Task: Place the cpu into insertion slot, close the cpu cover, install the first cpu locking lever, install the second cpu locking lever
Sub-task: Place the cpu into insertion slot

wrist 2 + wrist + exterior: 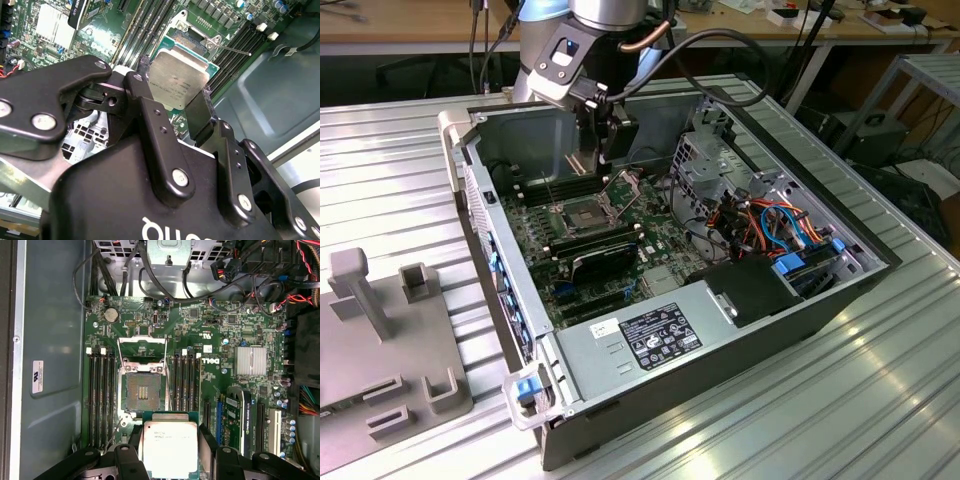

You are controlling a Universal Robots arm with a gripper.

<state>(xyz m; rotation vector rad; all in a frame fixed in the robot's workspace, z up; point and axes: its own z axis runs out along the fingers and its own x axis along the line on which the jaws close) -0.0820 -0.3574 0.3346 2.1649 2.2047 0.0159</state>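
- Exterior view: a black angular two-finger gripper (604, 155) on a grey round-jointed arm hangs inside an open sheet-metal computer case (720, 372), at about eleven o'clock of the case's interior.
- The case lies on a ribbed aluminium table (820, 425). A grey moulded plastic fixture (380, 330) with upright posts sits at about eight o'clock in this view.
- The square insertion slot (582, 213), with a silvery metal frame and dark centre, sits on the green circuit board (545, 265) just below the gripper. A silvery boxed power supply (650, 335) bearing a black label lies at six o'clock of the case.
- Second wrist view: the small flat square cpu (179, 80) has a matt silver-grey metal top with faint print and a green edge. It is pinched at two opposite edges between the black fingers (146, 112); the jaws are closed on the chip.
- The cpu hangs in the air above the board, partly covering the insertion slot (192, 44) from this angle. A thin steel wire lever (231, 49) juts out beside the slot.
- First wrist view: the same cpu (169, 447) is held between the fingers (207, 450), clear of the insertion slot (144, 390), whose dark pin-field is uncovered.
- The thin silvery cpu cover (142, 341), a frame with a large window, is swung open beyond the slot.
- Long black memory slots (100, 395) flank the slot. A finned silver heatsink (251, 361) and a round coin battery (110, 315) also sit on the board.
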